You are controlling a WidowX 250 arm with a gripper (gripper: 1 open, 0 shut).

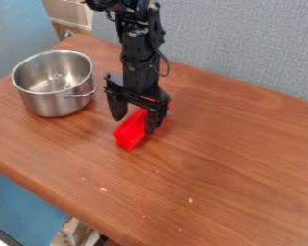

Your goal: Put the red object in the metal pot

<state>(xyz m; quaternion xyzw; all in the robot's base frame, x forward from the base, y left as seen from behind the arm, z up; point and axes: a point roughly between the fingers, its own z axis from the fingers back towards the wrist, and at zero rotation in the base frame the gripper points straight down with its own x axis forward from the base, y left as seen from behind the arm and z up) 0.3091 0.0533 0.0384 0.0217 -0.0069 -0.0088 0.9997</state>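
Observation:
The red object [132, 132] is a bright red block lying on the wooden table [221, 163], its far end between my fingers. My gripper [136, 117] points straight down over that end, open, with one dark finger [113, 106] on the left and the other on the right of the block. I cannot tell whether the fingers touch it. The metal pot [54, 82] stands empty at the table's back left corner, about a hand's width left of the gripper, shiny with a rolled rim.
A blue-grey wall [246, 38] runs behind the table. The table's front edge [66, 207] slants across the lower left. Bare wood stretches to the right and in front of the block.

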